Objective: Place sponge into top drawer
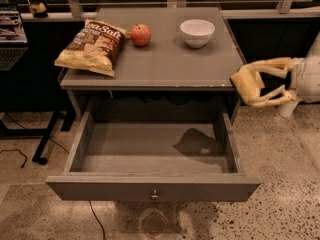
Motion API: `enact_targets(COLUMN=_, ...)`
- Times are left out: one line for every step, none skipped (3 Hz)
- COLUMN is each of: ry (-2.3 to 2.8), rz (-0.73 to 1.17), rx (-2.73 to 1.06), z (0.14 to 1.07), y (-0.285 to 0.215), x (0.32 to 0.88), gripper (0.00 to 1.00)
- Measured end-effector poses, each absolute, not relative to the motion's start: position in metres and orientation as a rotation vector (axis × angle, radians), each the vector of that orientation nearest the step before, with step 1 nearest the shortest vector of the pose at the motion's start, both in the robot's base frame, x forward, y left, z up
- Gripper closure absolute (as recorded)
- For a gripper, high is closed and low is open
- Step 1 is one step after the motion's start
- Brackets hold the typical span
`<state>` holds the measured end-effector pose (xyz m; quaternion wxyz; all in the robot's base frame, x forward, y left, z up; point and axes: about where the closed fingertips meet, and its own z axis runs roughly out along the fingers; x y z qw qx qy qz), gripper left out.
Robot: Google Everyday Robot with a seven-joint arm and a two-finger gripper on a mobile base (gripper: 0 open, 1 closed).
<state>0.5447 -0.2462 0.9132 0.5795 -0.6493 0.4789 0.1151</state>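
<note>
Sponge [243, 86] clamped between the two fingers of the gripper [254, 84], just off the right edge of the cabinet [165, 59], above and right of the pulled-out top drawer [150, 187]

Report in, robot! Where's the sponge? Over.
Gripper shut on sponge, just off the table at its right edge. Top drawer open below. Nothing seen between them.

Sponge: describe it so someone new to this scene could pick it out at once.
Find the grey table with the top drawer pulled open. Off its right front corner, the gripper holds the sponge in its fingers. It is a pale yellow block, the only item not on the tabletop with the chip bag, apple and bowl.
</note>
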Motion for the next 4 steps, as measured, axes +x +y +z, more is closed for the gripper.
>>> enact_targets(ry=1.199, rz=0.413, rx=-1.481, z=0.854, y=-0.239, x=0.528, gripper=1.0)
enact_targets(ry=1.304, rz=0.525, rx=-1.467, z=0.803, y=-0.236, x=0.533, gripper=1.0)
enact_targets(ry=1.303, rz=0.525, rx=-1.467, z=0.803, y=-0.235, x=0.533, gripper=1.0)
enact_targets(ry=1.26, rz=0.613, rx=-1.503, z=0.79, y=-0.204, x=0.522, gripper=1.0)
